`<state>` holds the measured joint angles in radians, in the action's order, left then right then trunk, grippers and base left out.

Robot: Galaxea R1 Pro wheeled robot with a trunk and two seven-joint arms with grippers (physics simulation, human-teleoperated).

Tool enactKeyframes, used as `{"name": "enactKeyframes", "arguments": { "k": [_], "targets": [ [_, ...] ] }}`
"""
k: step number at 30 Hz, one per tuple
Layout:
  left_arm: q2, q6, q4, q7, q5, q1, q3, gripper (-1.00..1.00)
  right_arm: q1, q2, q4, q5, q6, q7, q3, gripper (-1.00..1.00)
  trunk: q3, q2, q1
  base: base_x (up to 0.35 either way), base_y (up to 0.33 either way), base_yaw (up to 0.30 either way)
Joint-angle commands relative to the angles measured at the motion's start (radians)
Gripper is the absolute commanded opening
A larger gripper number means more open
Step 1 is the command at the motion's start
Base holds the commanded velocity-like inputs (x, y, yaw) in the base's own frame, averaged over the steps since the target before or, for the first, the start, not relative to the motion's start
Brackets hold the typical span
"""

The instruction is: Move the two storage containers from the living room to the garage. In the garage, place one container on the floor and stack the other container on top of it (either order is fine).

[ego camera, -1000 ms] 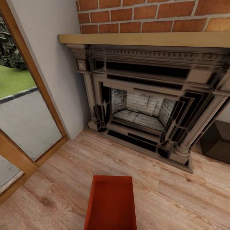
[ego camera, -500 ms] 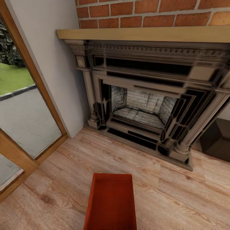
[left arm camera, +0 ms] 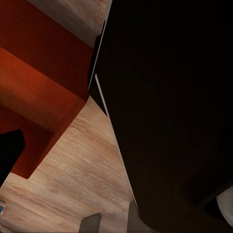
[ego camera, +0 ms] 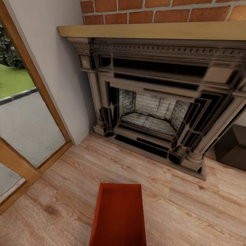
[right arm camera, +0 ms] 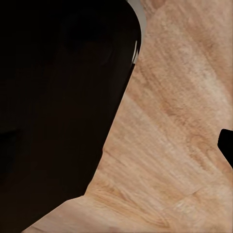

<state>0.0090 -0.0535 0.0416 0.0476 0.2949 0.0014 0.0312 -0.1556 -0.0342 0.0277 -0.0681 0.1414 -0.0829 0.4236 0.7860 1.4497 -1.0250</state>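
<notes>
Storage container point(ego camera: 118, 213) on planks — fireplace point(ego camera: 153, 106) ahead.

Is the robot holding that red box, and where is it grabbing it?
It cannot be told. The red box sits at the bottom of the head view over the wood floor, but no end effector shows touching it, so a hold cannot be confirmed.

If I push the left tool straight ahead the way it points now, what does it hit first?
Most likely the wood-plank floor, which lies across the middle of the left wrist view. The red-orange container sits just off to one side, so a slight drift could catch its wall. Depth is hard to judge.
</notes>
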Motion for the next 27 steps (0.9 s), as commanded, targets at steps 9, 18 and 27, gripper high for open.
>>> {"name": "enactKeyframes", "arguments": {
  "k": [9, 18, 27],
  "targets": [
    [0.000, -0.002, 0.001, 0.001, 0.002, 0.000, 0.003, 1.00, -0.001, 0.000, 0.003, -0.007, 0.006, -0.001, 0.008, 1.00, 0.015, 0.000, 0.000, 0.000, 0.000, 0.000],
    [0.000, -0.002, 0.001, 0.001, 0.003, 0.000, 0.003, 1.00, -0.001, 0.000, 0.003, -0.007, 0.006, -0.001, 0.007, 1.00, 0.029, 0.000, 0.000, 0.000, 0.000, 0.000],
    [0.000, -0.002, 0.001, 0.001, 0.003, 0.000, 0.003, 1.00, -0.001, 0.000, 0.003, -0.007, 0.006, -0.001, 0.007, 1.00, 0.044, 0.000, 0.000, 0.000, 0.000, 0.000]
  ]
}}
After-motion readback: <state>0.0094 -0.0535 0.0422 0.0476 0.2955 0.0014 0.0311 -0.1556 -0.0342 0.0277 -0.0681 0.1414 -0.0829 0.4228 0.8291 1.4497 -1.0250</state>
